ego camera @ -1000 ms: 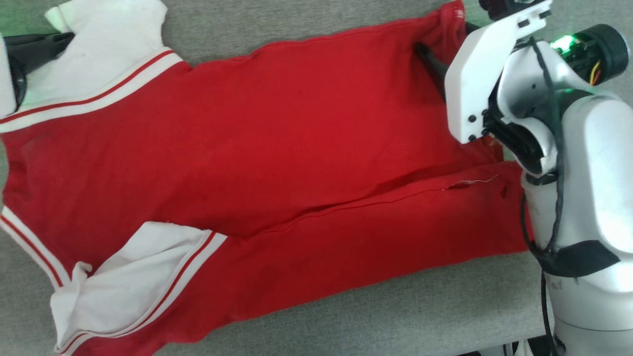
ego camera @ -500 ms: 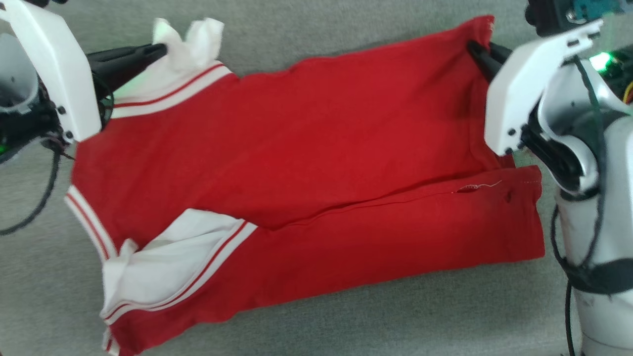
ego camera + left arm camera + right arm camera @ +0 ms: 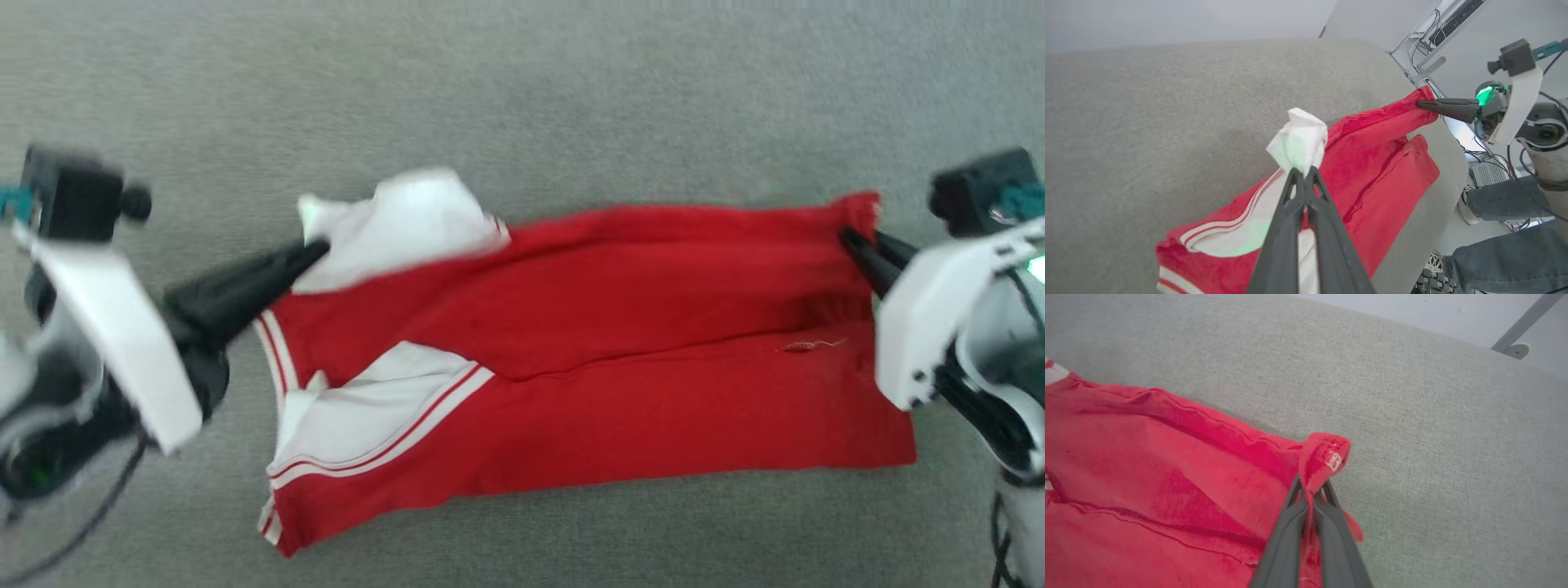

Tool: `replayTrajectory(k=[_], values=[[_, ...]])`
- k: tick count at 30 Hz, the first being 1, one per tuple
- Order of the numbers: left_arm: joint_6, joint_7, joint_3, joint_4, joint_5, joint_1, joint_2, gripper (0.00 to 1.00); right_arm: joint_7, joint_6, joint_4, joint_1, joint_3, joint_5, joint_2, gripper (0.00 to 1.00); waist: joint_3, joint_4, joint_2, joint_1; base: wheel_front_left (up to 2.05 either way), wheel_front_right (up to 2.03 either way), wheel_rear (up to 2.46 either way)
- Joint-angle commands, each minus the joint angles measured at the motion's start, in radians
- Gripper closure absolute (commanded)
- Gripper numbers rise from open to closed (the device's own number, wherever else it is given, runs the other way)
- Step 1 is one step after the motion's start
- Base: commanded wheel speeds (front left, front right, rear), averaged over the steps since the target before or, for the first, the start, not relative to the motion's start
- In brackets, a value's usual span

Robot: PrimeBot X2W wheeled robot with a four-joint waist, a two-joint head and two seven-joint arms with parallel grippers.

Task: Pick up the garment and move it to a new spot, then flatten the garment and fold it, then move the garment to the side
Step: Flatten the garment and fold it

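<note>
Garment: we see the garment (image 3: 653, 327) stretched left to right on the grey cloth surface (image 3: 522, 98), its red body folded lengthwise and its near edge lying flat.
Left gripper: our left gripper (image 3: 317, 247) is pinched tight on the white sleeve (image 3: 408, 220) at the far left corner.
Right gripper: our right gripper (image 3: 849, 238) is clamped on the red hem (image 3: 1325, 453) at the far right corner.
Held corners: the cloth bunches past both sets of fingertips.
Bystander: we see legs in jeans (image 3: 1502, 200) beyond the surface's right end.
</note>
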Motion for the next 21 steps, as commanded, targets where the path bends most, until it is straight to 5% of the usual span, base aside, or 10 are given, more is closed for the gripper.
replayTrajectory(k=[1,7,12,16,21], values=[[0.001,-0.057,-0.011,-0.03,0.003,0.056,0.021,1.0,0.0,-0.001,-0.027,0.045,-0.023,0.01,-0.017,1.0,-0.03,0.029,0.0,0.0,0.0,0.0,0.0],[0.001,-0.26,-0.055,-0.095,0.01,0.231,0.074,1.0,0.0,-0.001,-0.104,0.198,-0.091,0.044,-0.005,1.0,-0.044,0.047,0.0,0.0,0.0,0.0,0.0],[0.001,-0.322,-0.078,-0.098,0.025,0.355,0.071,1.0,-0.016,-0.001,-0.139,0.288,-0.128,0.066,0.005,1.0,-0.036,0.053,0.0,0.0,0.0,0.0,0.0],[0.001,-0.333,-0.087,-0.005,0.071,0.407,0.023,1.0,-0.055,-0.001,-0.124,0.319,-0.112,0.063,-0.003,1.0,-0.023,0.061,0.0,0.0,0.0,0.0,0.0],[0.002,-0.336,-0.083,0.129,0.092,0.425,-0.111,1.0,-0.125,-0.001,-0.017,0.304,-0.068,0.044,-0.015,1.0,-0.005,0.068,0.0,0.0,0.0,0.0,0.0]])
